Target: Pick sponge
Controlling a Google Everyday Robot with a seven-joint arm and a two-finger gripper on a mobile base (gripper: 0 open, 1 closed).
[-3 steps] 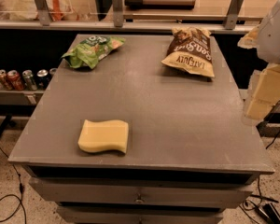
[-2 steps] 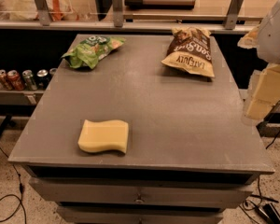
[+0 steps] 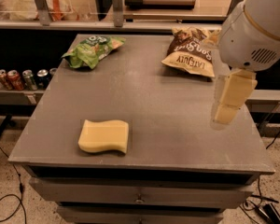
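Note:
The pale yellow sponge (image 3: 104, 136) with wavy edges lies flat near the front left of the grey table (image 3: 168, 101). My gripper (image 3: 225, 111) hangs above the table's right side, its pale yellow blocky fingers pointing down, well to the right of the sponge and apart from it. It holds nothing.
A green chip bag (image 3: 92, 50) lies at the back left and a brown chip bag (image 3: 190, 57) at the back right, just behind the gripper. Several soda cans (image 3: 19, 78) stand on a low shelf to the left. A counter with racks runs behind.
The arm and gripper have moved left and forward, over the table's right side. The sponge and bags have not moved.

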